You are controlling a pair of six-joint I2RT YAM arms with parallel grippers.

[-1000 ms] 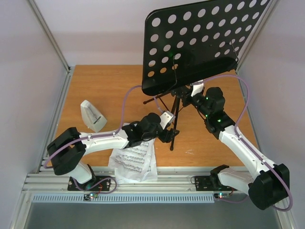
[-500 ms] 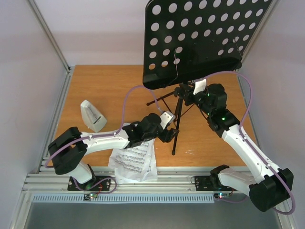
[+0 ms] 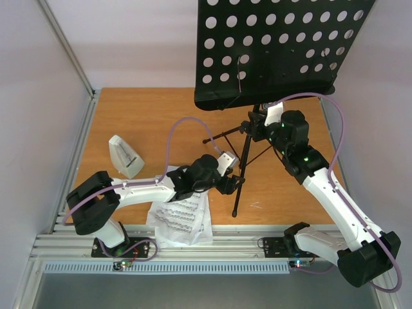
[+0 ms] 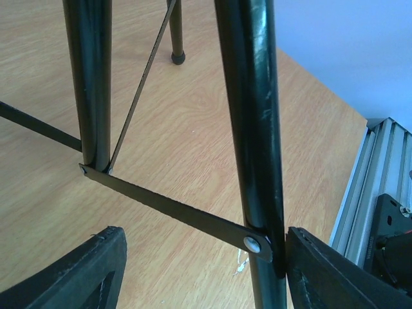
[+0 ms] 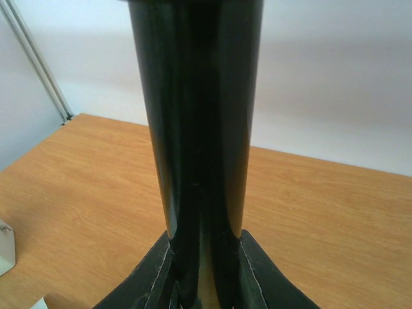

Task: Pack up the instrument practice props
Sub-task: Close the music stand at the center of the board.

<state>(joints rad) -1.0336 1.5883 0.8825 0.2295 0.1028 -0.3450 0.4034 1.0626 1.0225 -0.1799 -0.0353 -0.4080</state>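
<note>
Black fingers of the right gripper (image 5: 205,283) are clamped on the central pole of the music stand (image 3: 270,51), pressing it from both sides. The left gripper (image 4: 203,244) has its jaws apart around one tripod leg, low down. The leg touches one finger (image 4: 335,277), the other finger stands clear of it, and a thin flat brace crosses the gap between them. In the top view the stand sits toward one o'clock on the wooden table (image 3: 141,116). Its perforated desk is tilted and fills the upper right, and one leg reaches toward six o'clock. The white metronome (image 3: 125,156) rests at nine o'clock of the left gripper, well apart from it. The sheet-music pages (image 3: 180,219) lie at seven o'clock, partly under the left arm at the table's near edge.
</note>
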